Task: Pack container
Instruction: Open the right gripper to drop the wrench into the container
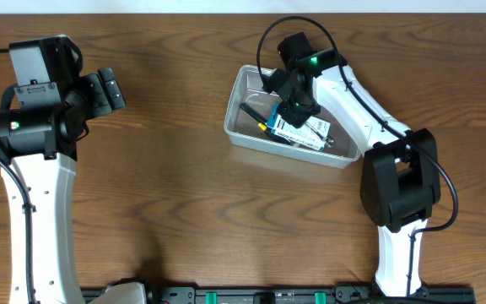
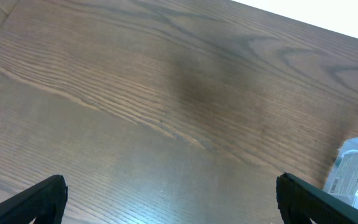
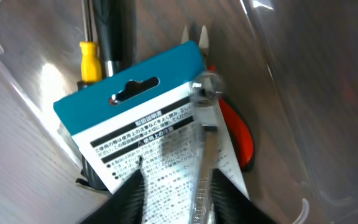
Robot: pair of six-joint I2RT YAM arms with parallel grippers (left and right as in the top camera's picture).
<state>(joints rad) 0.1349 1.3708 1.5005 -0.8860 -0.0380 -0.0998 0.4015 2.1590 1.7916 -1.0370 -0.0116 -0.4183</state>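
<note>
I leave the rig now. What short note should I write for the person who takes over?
Left pincer: open, over the table, holding nothing.
Right pincer: in the container, fingers slightly apart astride a silver metal tool above the carded pack; grip unclear.
Done: pack, red-handled pliers, yellow-handled tool lie in the container.
To do: make sure the silver tool is released, lift the right pincer out.

The clear container point(image 1: 245, 87) sat right of centre, toward the far edge of the table point(image 1: 184, 186). It held a carded package point(image 1: 309, 135) with a white printed label and a black-handled tool point(image 1: 253, 114) lying diagonally. The right gripper point(image 1: 298, 110) hung directly over the package. The left gripper point(image 1: 108, 91) hovered near the far left corner, well apart.
</note>
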